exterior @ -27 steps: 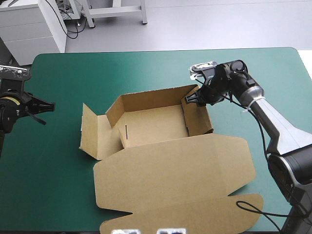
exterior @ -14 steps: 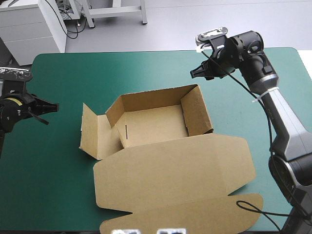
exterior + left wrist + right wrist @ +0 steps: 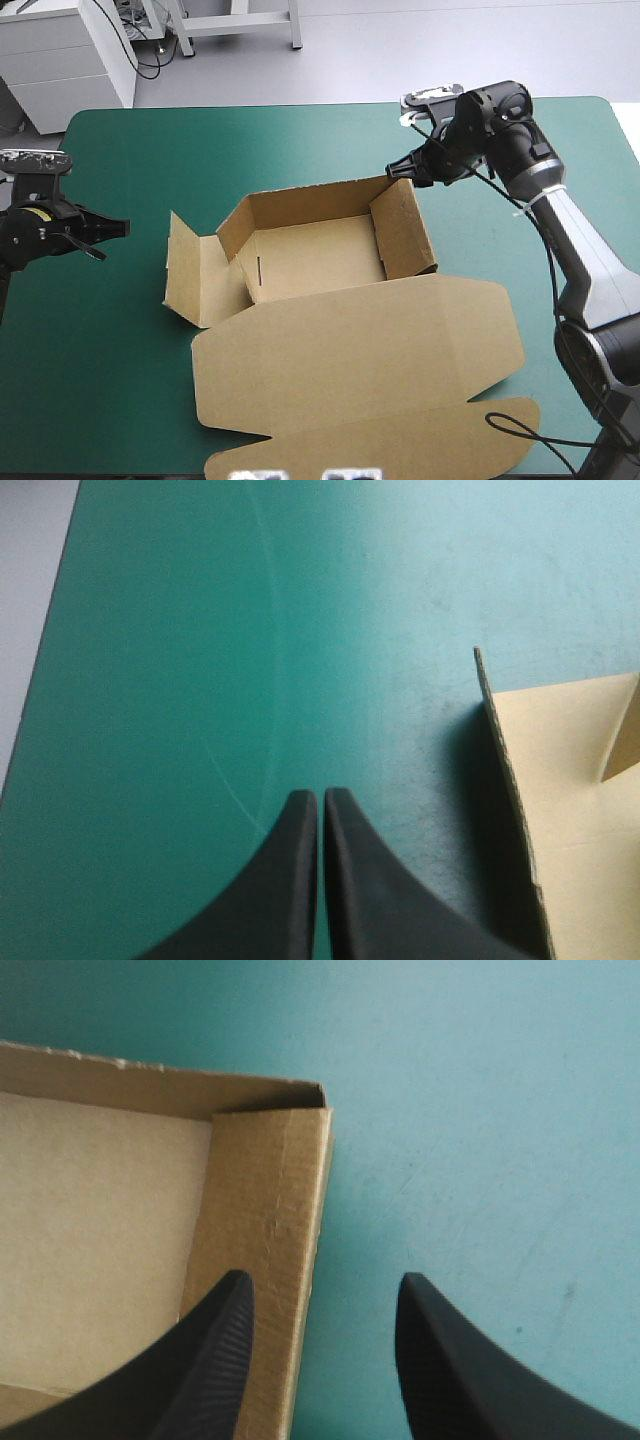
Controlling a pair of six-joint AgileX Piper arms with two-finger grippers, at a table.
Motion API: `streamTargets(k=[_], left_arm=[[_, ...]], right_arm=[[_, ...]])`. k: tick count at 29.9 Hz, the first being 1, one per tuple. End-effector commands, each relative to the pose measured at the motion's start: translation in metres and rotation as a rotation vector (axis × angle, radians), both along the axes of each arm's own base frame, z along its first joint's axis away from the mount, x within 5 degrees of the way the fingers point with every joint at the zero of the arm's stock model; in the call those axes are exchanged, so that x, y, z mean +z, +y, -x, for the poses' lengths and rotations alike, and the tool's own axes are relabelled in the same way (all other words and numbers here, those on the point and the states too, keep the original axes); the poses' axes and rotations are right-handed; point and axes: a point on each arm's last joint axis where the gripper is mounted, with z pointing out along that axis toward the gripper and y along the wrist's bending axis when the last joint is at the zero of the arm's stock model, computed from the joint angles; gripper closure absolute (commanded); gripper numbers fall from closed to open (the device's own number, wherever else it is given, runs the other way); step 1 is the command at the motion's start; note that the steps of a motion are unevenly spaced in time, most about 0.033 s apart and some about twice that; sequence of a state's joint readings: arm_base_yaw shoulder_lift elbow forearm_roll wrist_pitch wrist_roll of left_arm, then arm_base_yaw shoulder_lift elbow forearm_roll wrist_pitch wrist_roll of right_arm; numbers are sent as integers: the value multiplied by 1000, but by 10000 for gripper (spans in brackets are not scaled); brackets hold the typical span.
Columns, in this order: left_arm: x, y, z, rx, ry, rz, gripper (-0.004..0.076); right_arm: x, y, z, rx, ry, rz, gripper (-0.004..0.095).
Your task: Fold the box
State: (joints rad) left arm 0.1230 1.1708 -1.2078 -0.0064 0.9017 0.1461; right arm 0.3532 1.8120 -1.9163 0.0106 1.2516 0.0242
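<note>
no readable text, labels or signs

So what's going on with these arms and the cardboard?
Two robot arms are folding a brown box. Its far and right walls stand; the left flap is untucked, the lid flat. The right hand, open, hovers over the far right corner. The left hand, shut, hangs off to the left, touching nothing.

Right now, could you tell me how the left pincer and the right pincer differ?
The left pincer is shut; the right pincer is open. The left pincer is over teal-green cover beside the box; the right pincer is above the box's far right corner. Both hold nothing.
</note>
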Motion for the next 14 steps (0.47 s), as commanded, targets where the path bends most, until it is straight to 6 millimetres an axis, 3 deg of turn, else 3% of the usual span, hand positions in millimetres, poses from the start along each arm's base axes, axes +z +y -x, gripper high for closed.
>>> streamTargets(k=[1, 14], left_arm=[[15, -4, 1, -2, -91, 53, 722], [12, -5, 3, -8, -52, 58, 722]], right_arm=[[1, 2, 4, 28, 3, -15, 499], [-66, 18, -29, 32, 175, -5, 562]])
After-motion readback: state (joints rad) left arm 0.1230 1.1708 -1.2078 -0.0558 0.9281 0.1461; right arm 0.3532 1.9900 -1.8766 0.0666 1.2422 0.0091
